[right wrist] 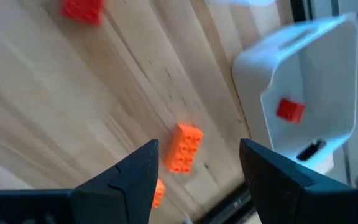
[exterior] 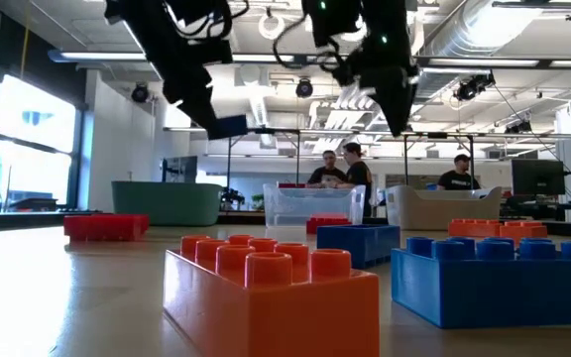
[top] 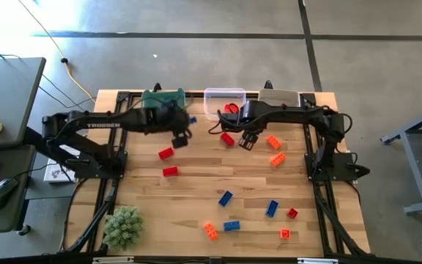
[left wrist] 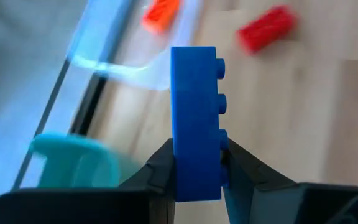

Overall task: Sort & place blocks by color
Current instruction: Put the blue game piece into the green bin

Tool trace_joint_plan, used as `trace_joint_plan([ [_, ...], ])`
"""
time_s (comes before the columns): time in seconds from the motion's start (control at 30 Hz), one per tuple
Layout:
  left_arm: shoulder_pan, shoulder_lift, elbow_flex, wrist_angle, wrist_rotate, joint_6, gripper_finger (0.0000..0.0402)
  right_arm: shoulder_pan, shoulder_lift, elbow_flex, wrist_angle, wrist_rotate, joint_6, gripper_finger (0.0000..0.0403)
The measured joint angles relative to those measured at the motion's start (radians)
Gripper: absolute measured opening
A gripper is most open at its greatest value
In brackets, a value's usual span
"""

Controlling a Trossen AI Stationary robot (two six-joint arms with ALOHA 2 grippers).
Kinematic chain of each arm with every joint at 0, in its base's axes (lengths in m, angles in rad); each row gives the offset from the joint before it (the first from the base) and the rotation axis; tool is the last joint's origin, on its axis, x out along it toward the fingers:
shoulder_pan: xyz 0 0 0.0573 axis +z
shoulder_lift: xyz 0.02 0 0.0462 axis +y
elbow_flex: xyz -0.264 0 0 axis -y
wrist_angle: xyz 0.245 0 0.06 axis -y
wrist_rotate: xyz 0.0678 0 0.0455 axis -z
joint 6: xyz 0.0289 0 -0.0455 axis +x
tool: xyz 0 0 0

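- The left gripper (left wrist: 194, 171) is clamped on a blue studded plastic brick (left wrist: 196, 118), held clear above the wooden table (top: 196, 192) near the teal bin (top: 163, 97) at the far edge.
- Its jaws press the brick's flat bottom and studded top near one end; the studs face sideways.
- The right gripper (right wrist: 197, 165) hangs with its jaws apart and empty over an orange studded plastic brick (right wrist: 183, 148), beside the white bin (right wrist: 303, 87).
- The remaining bricks, red (top: 170, 171), blue (top: 225, 197) and orange (top: 210, 232), lie scattered on the table; a red brick (right wrist: 289, 110) already lies in the white bin.
- Handling judgement: the bricks look light, rigid and smooth, so slippery. Grip across opposite flat sides, centred; gripping on the studs risks twisting.
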Motion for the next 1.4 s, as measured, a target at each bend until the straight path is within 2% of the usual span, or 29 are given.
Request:
trace_joint_plan([
  [0.3,0.24,0.0,0.0,-0.024,0.001,-0.096,0.0065,-0.044,-0.092,-0.215,0.058,-0.073,-0.003,0.0211],
  [0.7,0.457,0.002,0.0,-0.04,0.139,-0.293,0.0065,-0.087,-0.371,-0.464,0.3,-0.21,0.084,0.0211],
  [0.9,0.518,0.046,0.0,-0.042,0.201,-0.356,0.0065,-0.087,-0.467,-0.564,0.42,-0.29,0.136,0.0211],
  [1.07,0.53,0.092,0.0,-0.042,0.225,-0.38,0.0066,-0.087,-0.495,-0.634,0.457,-0.295,0.194,0.0211],
  [1.4,0.53,0.148,0.0,-0.039,0.226,-0.396,0.0121,-0.087,-0.494,-0.762,0.506,-0.299,0.284,0.0211],
])
